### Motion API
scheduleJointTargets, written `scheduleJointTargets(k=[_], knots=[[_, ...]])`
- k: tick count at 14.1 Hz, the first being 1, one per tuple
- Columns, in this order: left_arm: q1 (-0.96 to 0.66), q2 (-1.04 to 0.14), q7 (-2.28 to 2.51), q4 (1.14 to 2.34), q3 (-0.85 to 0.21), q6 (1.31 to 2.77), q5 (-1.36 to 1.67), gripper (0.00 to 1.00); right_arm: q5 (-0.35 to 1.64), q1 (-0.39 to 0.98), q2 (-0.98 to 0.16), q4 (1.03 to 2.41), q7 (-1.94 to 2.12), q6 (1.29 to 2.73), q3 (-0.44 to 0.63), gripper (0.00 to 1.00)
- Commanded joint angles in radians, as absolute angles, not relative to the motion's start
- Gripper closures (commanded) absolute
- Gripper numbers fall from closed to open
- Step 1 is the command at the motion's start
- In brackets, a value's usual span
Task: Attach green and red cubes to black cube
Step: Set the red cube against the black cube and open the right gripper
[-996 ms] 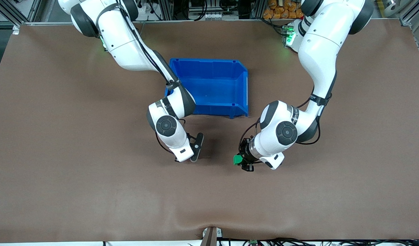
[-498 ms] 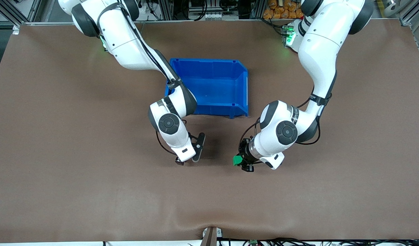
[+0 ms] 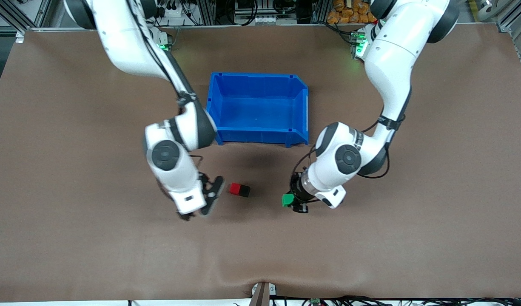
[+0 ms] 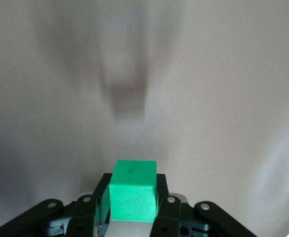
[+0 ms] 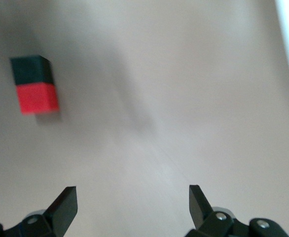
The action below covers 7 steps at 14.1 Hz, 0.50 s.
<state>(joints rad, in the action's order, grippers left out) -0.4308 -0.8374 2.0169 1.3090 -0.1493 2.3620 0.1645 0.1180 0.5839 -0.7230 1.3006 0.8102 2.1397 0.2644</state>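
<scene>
Now: green cube [image 3: 287, 199] 1 | red cube [image 3: 234, 188] 1 | black cube [image 3: 243, 191] 1

Lighting: even, diffuse overhead light; brown bench [image 3: 73, 238] evenly bright with faint sheen in the lower centre of the front view. Shadows: soft, beneath both arms and below the blue bin [image 3: 260, 106]. Both wrist views: motion blur, smeared shadows, pale washed-out surface. Front view: mostly sharp, right arm motion-blurred.
</scene>
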Motion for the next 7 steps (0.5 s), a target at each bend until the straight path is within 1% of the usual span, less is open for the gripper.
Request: scheduleJointTargets(k=[1, 3, 5, 7], knots=[[-0.498, -0.896, 2.029, 1.237, -0.1, 2.381, 0.178, 1.0, 0.138, 0.484, -0.609, 1.354, 0.798, 2.067, 0.256, 0.0], [-0.546, -0.939, 2.028, 1.188, -0.063, 2.41, 0.178, 1.0, 0.138, 0.408, -0.56, 1.354, 0.798, 1.975, 0.259, 0.0], [-0.572, -0.972, 2.028, 1.172, -0.055, 2.457, 0.178, 1.0, 0.137, 0.31, -0.491, 1.387, 0.799, 1.957, 0.261, 0.0], [-0.59, -0.995, 2.029, 1.16, -0.055, 2.474, 0.178, 1.0, 0.138, 0.218, -0.439, 1.416, 0.795, 1.947, 0.259, 0.0]])
